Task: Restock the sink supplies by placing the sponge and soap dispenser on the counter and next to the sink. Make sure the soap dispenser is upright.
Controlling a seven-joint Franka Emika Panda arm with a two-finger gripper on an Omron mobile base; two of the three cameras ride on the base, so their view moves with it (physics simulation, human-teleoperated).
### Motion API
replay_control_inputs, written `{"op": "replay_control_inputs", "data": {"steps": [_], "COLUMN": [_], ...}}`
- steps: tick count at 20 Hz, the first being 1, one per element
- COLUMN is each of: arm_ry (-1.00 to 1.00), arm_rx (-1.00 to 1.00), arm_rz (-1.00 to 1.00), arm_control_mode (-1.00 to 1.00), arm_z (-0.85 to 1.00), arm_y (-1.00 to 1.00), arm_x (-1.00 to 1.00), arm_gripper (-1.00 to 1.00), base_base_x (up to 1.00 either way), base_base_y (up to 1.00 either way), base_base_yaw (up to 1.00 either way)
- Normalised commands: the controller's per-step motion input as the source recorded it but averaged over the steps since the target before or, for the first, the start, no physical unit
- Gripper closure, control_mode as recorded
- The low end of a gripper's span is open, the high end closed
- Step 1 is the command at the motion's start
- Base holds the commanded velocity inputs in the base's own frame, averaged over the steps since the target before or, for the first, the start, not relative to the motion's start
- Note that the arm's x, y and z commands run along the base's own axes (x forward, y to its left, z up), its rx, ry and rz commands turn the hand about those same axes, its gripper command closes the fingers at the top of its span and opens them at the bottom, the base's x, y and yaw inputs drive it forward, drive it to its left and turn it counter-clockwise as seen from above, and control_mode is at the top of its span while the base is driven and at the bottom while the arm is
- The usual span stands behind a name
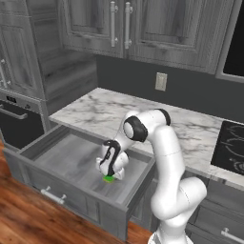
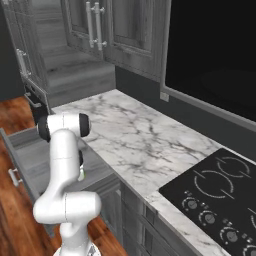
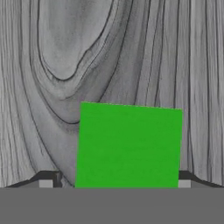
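Note:
The sponge (image 1: 109,179) lies flat, green side up, on the floor of an open drawer (image 1: 57,157) below the counter (image 1: 109,112). My gripper (image 1: 110,175) reaches straight down into the drawer, right over it. In the hand view the sponge (image 3: 129,144) sits between my two fingertips (image 3: 46,181), and the gripper (image 3: 114,183) is open. The right tip is close against the sponge's edge and a small gap is left at the left tip. The soap dispenser and the sink are out of view.
The drawer's front wall and side walls (image 1: 138,186) enclose the hand. A black cooktop (image 1: 231,145) is set in the counter (image 2: 135,135) to the right. A wall oven (image 1: 16,121) stands at the left, with upper cabinets (image 1: 119,24) above the counter.

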Motion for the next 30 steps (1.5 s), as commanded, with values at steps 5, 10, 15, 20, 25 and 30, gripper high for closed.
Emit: {"op": "replay_control_inputs", "data": {"steps": [5,10,15,20,25,30], "arm_ry": [0.00,-0.04,-0.14,-0.14,-0.05,0.00], "arm_rx": [0.00,0.00,0.00,0.00,0.02,0.04], "arm_rz": [-0.01,-0.02,-0.03,0.00,-0.03,-0.05], "arm_control_mode": [-1.00,-1.00,-1.00,-1.00,-1.00,-1.00], "arm_z": [-0.07,0.02,0.54,0.98,1.00,1.00], "arm_y": [0.00,0.06,0.00,-0.11,-0.17,-0.05], "arm_x": [-0.16,-0.10,-0.32,-0.62,-0.65,-0.47], "arm_gripper": [1.00,1.00,1.00,1.00,1.00,1.00], "base_base_x": [0.00,0.00,0.00,0.00,0.00,0.00], "base_base_y": [0.00,0.00,0.00,0.00,0.00,0.00], "base_base_yaw": [0.00,0.00,0.00,0.00,0.00,0.00]}}
